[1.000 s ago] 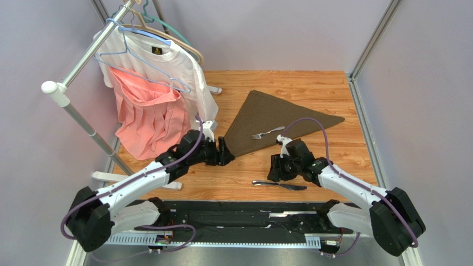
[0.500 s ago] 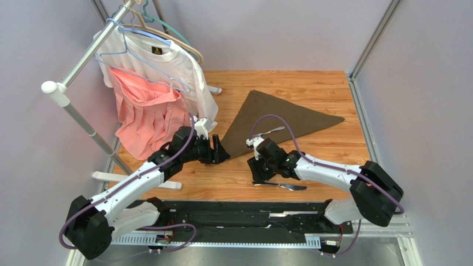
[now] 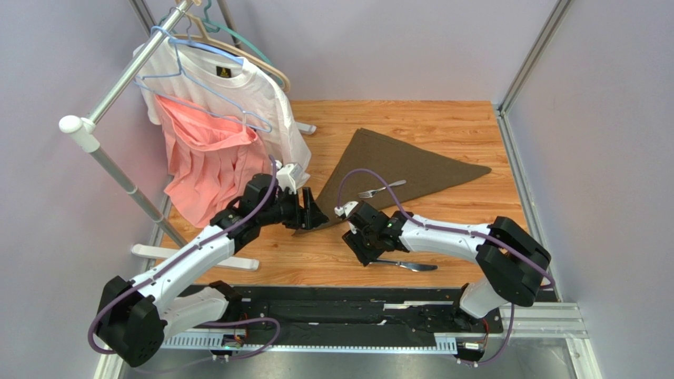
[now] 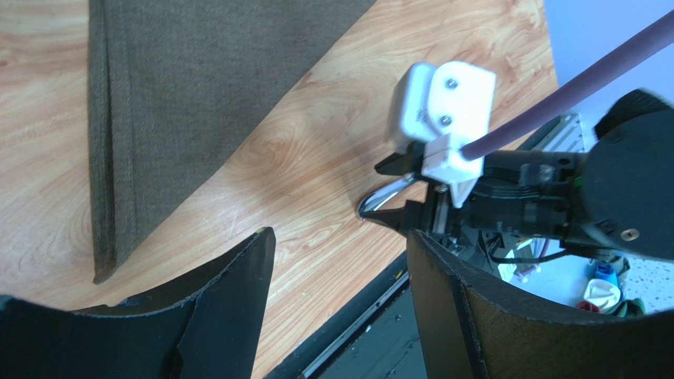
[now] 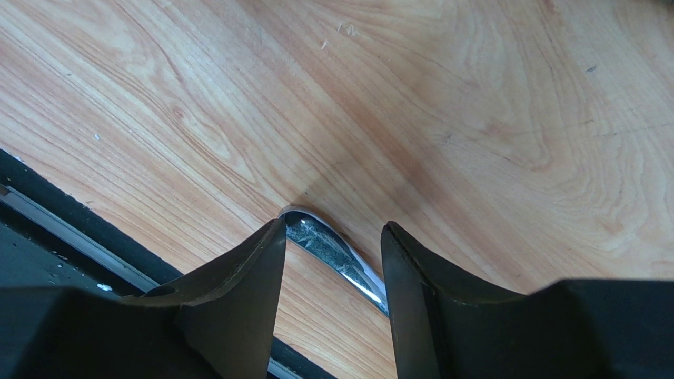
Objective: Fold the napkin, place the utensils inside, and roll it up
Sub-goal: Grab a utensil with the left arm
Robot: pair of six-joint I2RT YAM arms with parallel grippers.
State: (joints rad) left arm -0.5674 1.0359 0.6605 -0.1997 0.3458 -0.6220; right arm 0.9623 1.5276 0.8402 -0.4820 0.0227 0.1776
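We find the right gripper (image 5: 332, 227) spread astride the table knife (image 5: 348, 264). We judge it stiff, slick and thin, best pinched across its rounded end. The left gripper (image 4: 338, 235) is spread and empty.

White arms (image 3: 194, 257), black fingers (image 4: 225, 312), purple cables (image 4: 569, 88)

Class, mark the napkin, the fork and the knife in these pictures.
napkin (image 3: 419, 164): top view, bare cloth towards its right corner.
fork (image 3: 383, 188): top view, the middle of its handle, lying on the cloth.
knife (image 3: 413, 266): top view, its uncovered right stretch on the wood.
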